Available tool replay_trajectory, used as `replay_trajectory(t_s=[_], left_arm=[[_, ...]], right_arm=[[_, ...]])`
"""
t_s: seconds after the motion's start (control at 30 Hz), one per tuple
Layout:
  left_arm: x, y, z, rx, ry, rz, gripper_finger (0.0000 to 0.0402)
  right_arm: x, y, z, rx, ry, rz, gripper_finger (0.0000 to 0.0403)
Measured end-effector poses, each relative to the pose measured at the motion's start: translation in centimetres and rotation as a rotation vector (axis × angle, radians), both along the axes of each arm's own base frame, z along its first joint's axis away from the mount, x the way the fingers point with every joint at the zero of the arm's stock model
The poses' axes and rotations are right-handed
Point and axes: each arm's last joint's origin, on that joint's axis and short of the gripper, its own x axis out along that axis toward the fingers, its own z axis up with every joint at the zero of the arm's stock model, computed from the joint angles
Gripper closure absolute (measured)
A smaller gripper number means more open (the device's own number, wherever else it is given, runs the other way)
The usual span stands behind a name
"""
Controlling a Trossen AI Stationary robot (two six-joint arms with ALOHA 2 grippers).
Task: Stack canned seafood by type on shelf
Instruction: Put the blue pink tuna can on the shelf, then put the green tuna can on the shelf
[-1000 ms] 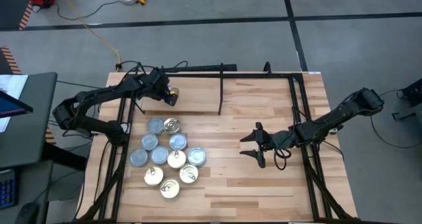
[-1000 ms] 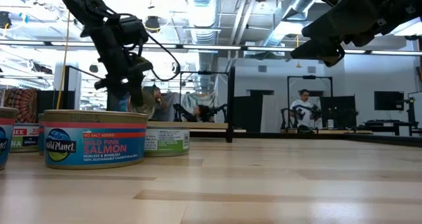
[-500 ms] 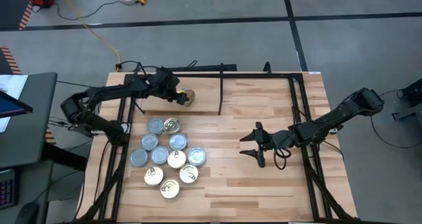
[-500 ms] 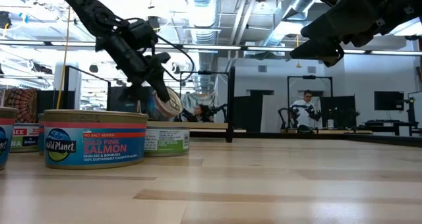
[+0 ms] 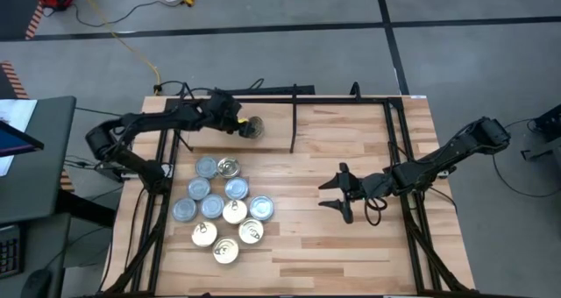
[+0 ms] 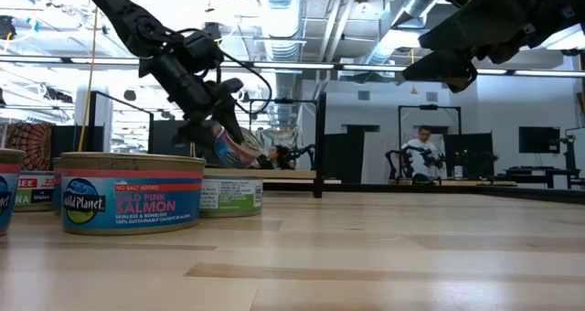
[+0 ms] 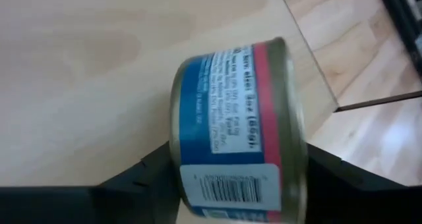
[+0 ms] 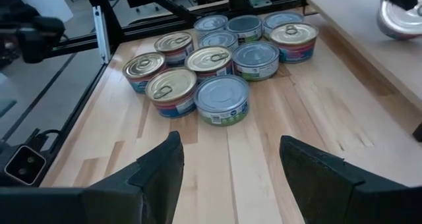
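Tins first: we count eleven left on the butcher-block tabletop (image 5: 351,245), packed together as a cluster (image 5: 221,212) on its left half, some with bluish-grey tops, others with gold pull-tab tops. From table height the nearest reads "Wild Planet Salmon" (image 6: 128,194); a green-labelled tin (image 6: 230,194) sits just behind it.

Left gripper (image 5: 238,125) reaches over the shelf (image 5: 272,114), the paler plank along the table's far edge, left of the black divider rod (image 5: 294,127). We see a salmon tin (image 7: 237,128) between its fingers (image 7: 142,178), tilted on edge, blue and red label with barcode facing the wrist camera. The low view shows the same tin (image 6: 228,146) canted, above the board. Whether the jaws are pressing the tin or have slackened off it, we cannot tell; it sits between them either way, and contact with the plank is unclear.

Right gripper (image 5: 337,195) waits above the middle of the tabletop, well apart from the cluster, fingers (image 8: 165,168) spread wide with nothing between them, pointing toward the tins.

A person (image 6: 422,151) sits far back in the room.
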Motion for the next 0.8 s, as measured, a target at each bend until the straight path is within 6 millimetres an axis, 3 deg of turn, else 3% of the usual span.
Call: replay_trajectory(t_s=[0.2, 0.37, 0.53, 0.63, 0.8], left_arm=[[-0.2, 0.1, 1.3, 0.088, 0.041, -0.037, 0.0095], [-0.3, 0.5, 2.4, 0.232, 0.194, -0.043, 0.0035], [0.1, 0.4, 4.3, 0.389, 0.237, -0.107, 0.0016], [1.2, -1.5, 6.5, 0.558, 0.204, -0.230, 0.0023], [2.0, -7.0, 9.1, 0.778, 0.187, -0.388, 0.0042]], right_arm=[[0.0, 0.0, 0.0, 0.005, 0.000, -0.001, 0.0127], [0.0, -0.1, 0.0, 0.014, 0.002, -0.007, 0.0127], [0.2, -0.6, -0.1, 0.059, 0.014, -0.048, 0.0127], [0.4, -1.3, 0.0, 0.118, 0.006, -0.103, 0.0127], [0.7, -2.7, 0.1, 0.196, -0.021, -0.223, 0.0127]])
